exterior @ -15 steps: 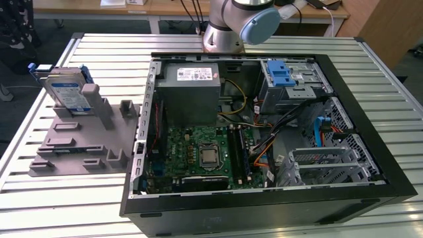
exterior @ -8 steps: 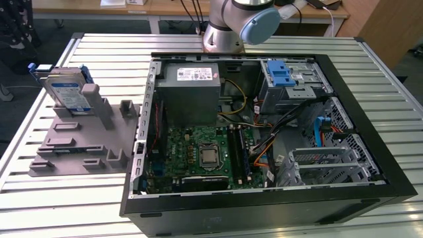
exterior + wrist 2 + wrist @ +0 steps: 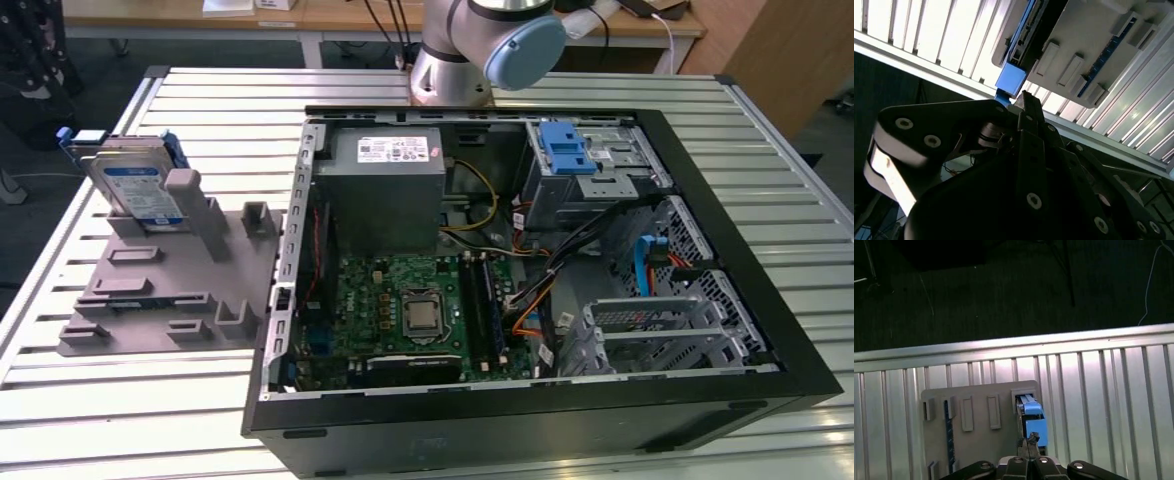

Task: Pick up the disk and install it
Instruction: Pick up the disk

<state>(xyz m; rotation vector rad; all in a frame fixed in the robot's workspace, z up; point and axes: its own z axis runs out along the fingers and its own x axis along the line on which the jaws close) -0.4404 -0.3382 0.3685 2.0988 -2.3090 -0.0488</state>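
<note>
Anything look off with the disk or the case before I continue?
Nothing stands out. The disk stands upright in the grey holder, to the exterior view's left of the open computer case.

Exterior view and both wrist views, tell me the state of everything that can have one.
Disk, standing on edge in the grey holder, not gripped.
Gripper, fingers shut, holding nothing.
Computer case, lying on its side, panel off, inside exposed.
Drive cage, mounted inside the case.
</note>
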